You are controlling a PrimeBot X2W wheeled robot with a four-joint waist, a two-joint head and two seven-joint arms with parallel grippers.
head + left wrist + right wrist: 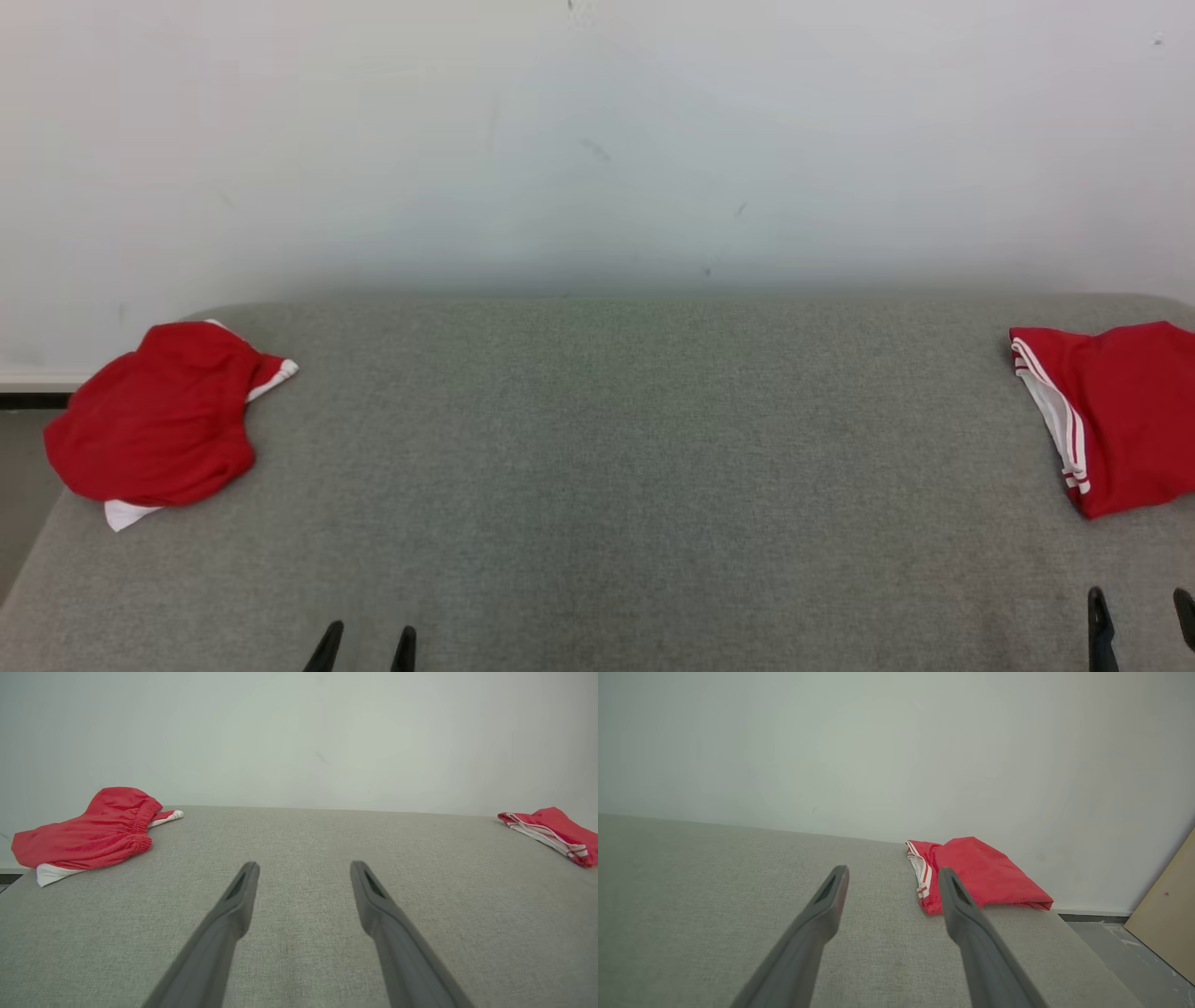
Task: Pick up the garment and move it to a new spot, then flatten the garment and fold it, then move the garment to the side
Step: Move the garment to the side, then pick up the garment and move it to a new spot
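As you look down from the head view, the crumpled red garment (pixel 154 425) lies on the grey tabletop (pixel 597 448) at its far left corner, a white hem poking out beneath it. The folded red garment (pixel 1120 411), white stripes along one edge, sits at the tabletop's right edge. Your left gripper (pixel 369 635) and right gripper (pixel 1141 602) show at the tabletop's near edge, jaws released and grasping nothing.

In the left wrist view, the left gripper (pixel 303 864) holds its jaws wide apart above the middle of the tabletop. The crumpled red garment (pixel 93 830) rests at the tabletop's left end, well apart from them.

In the right wrist view, the right gripper (pixel 893 870) is likewise spread over the tabletop. The folded red garment (pixel 985 872) lies ahead at the tabletop's far right corner, by the white wall (pixel 831 742).
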